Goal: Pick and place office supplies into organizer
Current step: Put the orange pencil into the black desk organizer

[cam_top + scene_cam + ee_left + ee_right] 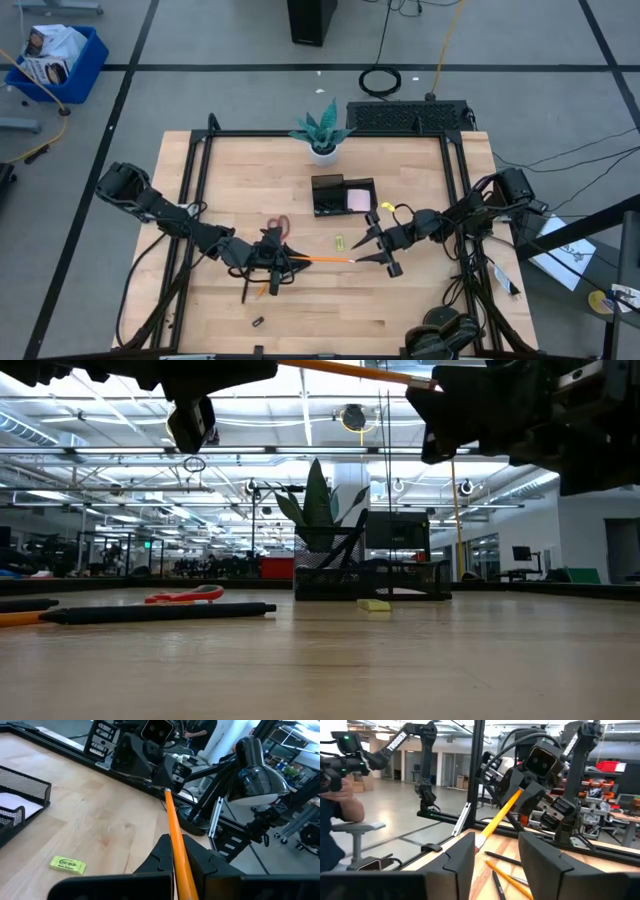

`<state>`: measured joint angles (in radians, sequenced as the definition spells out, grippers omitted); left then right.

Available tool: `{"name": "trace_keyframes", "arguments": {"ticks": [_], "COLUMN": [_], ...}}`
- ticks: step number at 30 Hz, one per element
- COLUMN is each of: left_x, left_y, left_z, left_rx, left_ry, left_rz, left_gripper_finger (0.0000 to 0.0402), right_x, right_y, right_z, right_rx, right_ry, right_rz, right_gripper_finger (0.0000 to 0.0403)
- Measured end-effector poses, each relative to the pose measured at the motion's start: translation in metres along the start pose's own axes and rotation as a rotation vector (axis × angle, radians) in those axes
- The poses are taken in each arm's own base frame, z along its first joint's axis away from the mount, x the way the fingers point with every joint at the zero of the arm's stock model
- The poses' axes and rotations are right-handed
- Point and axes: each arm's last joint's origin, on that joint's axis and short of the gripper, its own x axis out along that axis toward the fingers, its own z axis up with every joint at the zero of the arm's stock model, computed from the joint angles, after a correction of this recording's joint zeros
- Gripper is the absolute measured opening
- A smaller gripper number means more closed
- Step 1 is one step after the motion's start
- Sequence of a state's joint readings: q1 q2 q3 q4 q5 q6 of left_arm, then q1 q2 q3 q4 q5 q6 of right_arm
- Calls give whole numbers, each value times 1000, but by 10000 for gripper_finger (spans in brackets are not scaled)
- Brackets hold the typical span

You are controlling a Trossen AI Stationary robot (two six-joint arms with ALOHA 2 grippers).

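Note:
An orange pencil [322, 259] hangs level above the table's middle, with my left gripper [285, 258] shut on its left end. Its free, pale-tipped end [480, 842] stands at the near fingertip of my open right gripper [362, 252], which comes in from the table's right. The black organizer [343, 195] stands at the far middle with a pink pad [358, 198] inside. Red-handled scissors [279, 224], a yellow-green eraser [340, 241] and a black clip [257, 322] lie flat on the table. Black pens and another pencil [264, 287] lie under the left gripper. My left gripper pinches the pencil's shaft [176, 851] between its two fingers, near the end away from the right arm. The fingers come level from the table's left, and the pencil runs straight on out of them. It is lifted clear and about level. My right gripper's near fingertip is at the pencil's pale end; whether the two touch I cannot tell.
A white pot with a teal plant [322, 135] stands at the far edge behind the organizer. A black frame [200, 190] runs along the table's left, far and right sides. Bare wood lies at the near middle, and a black lamp stands at the near right.

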<state>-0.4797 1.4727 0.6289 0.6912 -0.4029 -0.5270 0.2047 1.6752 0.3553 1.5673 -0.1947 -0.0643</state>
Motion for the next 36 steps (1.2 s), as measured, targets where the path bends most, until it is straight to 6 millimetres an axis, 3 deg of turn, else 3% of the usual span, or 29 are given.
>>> {"name": "trace_keyframes", "arguments": {"ticks": [13, 18, 26, 36], "left_x": [0, 0, 1, 0], "left_y": [1, 2, 3, -2], "left_z": [0, 1, 5, 14], "left_rx": [3, 20, 21, 52], "left_ry": [-14, -35, -72, -161], "left_rz": [24, 57, 78, 42], "left_gripper_finger": [8, 8, 8, 8], "right_x": [-2, -2, -3, -3], "right_y": [5, 6, -1, 0], "right_z": [2, 7, 9, 11], "right_rx": [41, 153, 32, 16], "right_ry": [-4, -20, -14, -33], "right_rz": [10, 3, -195, -195], "right_gripper_finger": [206, 207, 205, 204]}}
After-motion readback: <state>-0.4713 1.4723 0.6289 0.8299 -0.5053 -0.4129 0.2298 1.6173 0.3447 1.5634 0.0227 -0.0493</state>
